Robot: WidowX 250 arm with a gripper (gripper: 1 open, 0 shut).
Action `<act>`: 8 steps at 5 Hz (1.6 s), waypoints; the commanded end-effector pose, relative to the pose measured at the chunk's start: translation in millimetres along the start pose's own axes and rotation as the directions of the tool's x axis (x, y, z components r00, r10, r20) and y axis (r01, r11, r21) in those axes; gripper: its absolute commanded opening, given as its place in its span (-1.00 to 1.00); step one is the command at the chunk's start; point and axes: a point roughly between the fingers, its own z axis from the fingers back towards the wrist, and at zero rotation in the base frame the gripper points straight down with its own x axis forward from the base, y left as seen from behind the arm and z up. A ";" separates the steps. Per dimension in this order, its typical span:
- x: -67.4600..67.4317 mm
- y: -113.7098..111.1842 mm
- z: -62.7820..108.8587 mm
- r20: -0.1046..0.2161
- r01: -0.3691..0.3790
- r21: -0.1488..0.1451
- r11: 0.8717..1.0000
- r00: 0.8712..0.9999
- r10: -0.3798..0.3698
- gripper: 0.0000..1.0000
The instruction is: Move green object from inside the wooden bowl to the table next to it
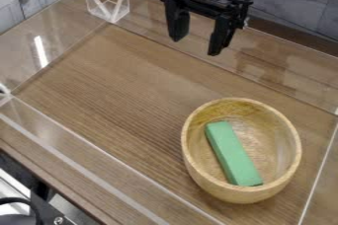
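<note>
Your gripper (199, 37) hangs up high near the back of the table (119, 91), with its black fingers spread wide and holding nothing. The green block (232, 153) lies flat inside the wooden bowl (243, 149), well apart from the gripper.

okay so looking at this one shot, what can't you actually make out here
- Camera view: arm above the gripper is cut off by the top edge.
- Underside of the green object and the bowl floor beneath it: hidden by the block.
- Inner near wall of the wooden bowl: mostly hidden by its rim.
</note>
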 end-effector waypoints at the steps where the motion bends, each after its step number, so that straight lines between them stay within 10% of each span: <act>1: -6.9 -12.5 -6.2 -0.025 -0.053 -0.005 0.999 0.998 0.053 1.00; 2: -17.1 -18.6 -21.8 -0.048 -0.166 -0.016 0.986 0.985 0.165 1.00; 3: -30.5 -33.3 -30.8 -0.042 -0.328 -0.040 0.944 0.944 0.326 1.00; 5: -45.8 -56.7 -47.7 -0.025 -0.582 -0.108 0.806 0.812 0.583 1.00; 7: -55.0 -68.2 -63.0 -0.028 -0.777 -0.163 0.608 0.619 0.785 1.00; 8: -57.4 -74.5 -63.8 -0.036 -0.790 -0.168 0.590 0.603 0.797 1.00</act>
